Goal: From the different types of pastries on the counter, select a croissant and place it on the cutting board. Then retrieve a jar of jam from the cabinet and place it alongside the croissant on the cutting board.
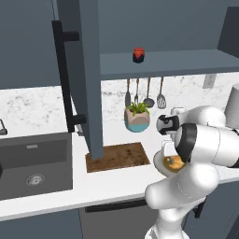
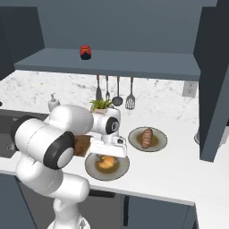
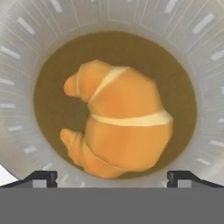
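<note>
— So, where is the golden-orange ridged croissant (image 3: 118, 120)?
— Centre of the hand view, lying in a round tan plate (image 3: 52, 70); in the right base view, that plate sits lower centre on the white marbled counter (image 2: 179, 172).
— And the two-finger gripper (image 3: 112, 177)?
— Directly above it, dark fingertips (image 3: 41, 177) spread wide at either side of the pastry, holding nothing.
— The dark brown wooden cutting board (image 1: 119, 156)?
— Centre of the left base view, bare.
— The jam?
— The small dark red-topped jar (image 1: 138, 55) stands on the blue-grey cabinet (image 1: 186, 60) shelf, upper centre.

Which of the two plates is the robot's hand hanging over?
The nearer plate holding the golden croissant; the hand hovers there. The farther plate holds a darker pastry.
</note>
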